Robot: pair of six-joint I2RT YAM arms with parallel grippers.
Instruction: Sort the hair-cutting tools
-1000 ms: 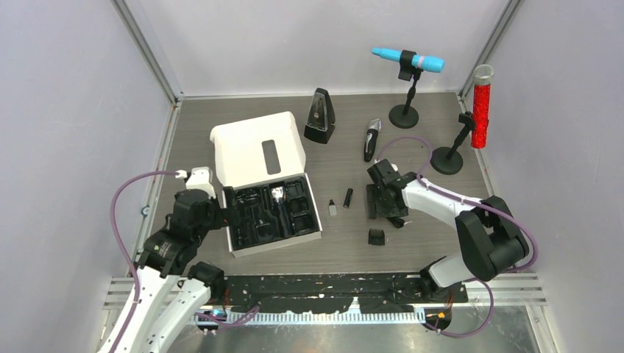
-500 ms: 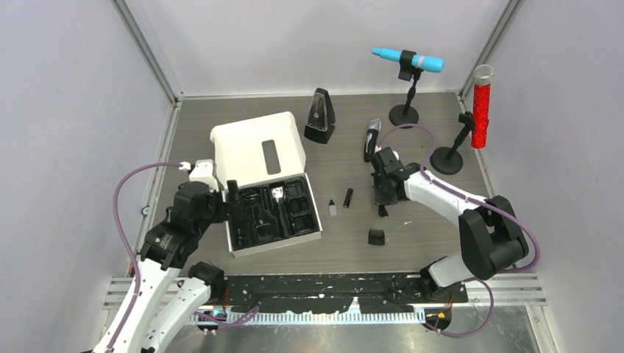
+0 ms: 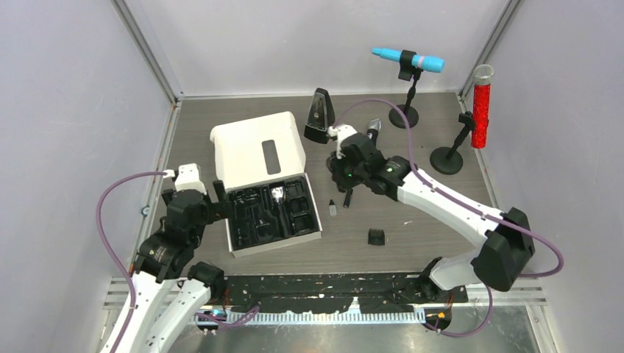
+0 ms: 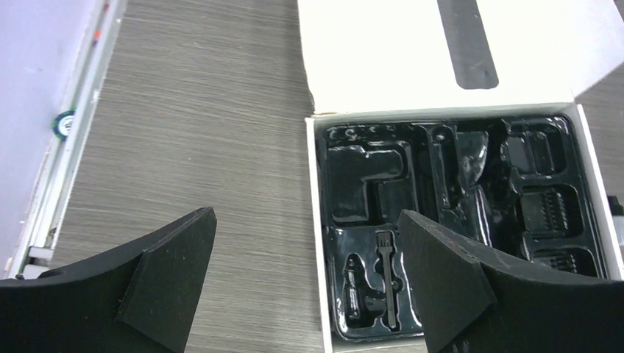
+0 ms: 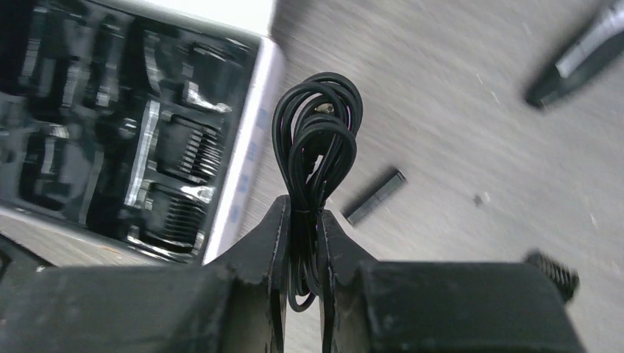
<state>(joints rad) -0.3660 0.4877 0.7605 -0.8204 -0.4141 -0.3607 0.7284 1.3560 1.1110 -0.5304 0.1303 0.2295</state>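
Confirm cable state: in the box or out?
Out. The coiled cable hangs pinched in the right hand, over the table beside the box.

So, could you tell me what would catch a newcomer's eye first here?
Probably the right pincer, shut on a coiled black cable and held above the table just beside the open white box. Then the bright blue microphone and red microphone on stands at the far right corner.

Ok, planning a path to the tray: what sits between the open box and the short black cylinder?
Only the tiny bottle, between box and cylinder; the top view shows it.
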